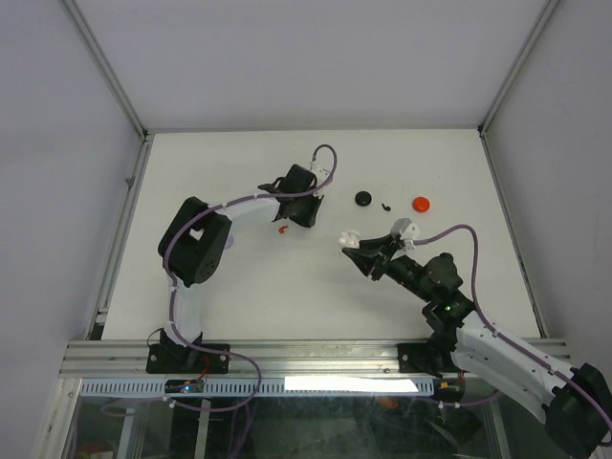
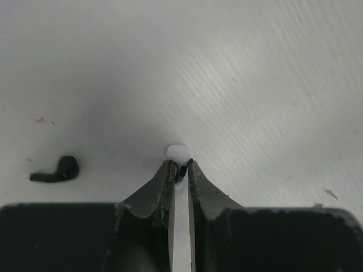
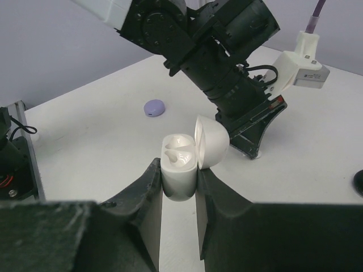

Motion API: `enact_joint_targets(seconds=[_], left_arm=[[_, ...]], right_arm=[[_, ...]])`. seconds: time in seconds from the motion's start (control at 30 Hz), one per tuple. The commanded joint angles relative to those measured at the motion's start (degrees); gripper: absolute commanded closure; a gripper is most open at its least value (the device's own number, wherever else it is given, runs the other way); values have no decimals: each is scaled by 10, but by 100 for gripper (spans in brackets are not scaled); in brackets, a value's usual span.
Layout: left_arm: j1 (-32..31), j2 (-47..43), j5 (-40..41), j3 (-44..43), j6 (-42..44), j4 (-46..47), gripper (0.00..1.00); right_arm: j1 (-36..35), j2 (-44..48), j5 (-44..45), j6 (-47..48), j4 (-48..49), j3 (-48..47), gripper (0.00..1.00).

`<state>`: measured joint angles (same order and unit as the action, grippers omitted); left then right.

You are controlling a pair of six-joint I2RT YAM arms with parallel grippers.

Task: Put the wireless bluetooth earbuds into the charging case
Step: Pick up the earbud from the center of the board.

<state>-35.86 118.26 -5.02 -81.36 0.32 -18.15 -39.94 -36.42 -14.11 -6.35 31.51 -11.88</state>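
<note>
lifting slowly and straight up seems wise, since the left gripper (image 2: pixel 180 165) pinches the white earbud (image 2: pixel 177 151) by its stem tip only, while the right gripper (image 3: pixel 179 170) clamps the open charging case (image 3: pixel 180 154).

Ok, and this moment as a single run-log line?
left pincer: shut on white earbud on table | right pincer: shut on white charging case, lid open | step: earbud not yet in case

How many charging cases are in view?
4: the open white case in the right end effector, the black case and red case on the far table, the lavender case beside the left arm. More may be hidden.
</note>
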Motion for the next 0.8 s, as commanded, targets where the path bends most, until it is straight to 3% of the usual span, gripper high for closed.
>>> enact_joint_targets(seconds=[0.0, 0.4, 0.77], left_arm=[[-34, -57, 52, 67, -76, -71, 92], [-72, -219, 77, 242, -223, -145, 85], [-80, -241, 94, 218, -240, -194, 68]], right_arm=[[2, 12, 0, -14, -2, -5, 100], [2, 10, -43, -21, -15, 0, 100], [2, -7, -60, -21, -13, -2, 100]])
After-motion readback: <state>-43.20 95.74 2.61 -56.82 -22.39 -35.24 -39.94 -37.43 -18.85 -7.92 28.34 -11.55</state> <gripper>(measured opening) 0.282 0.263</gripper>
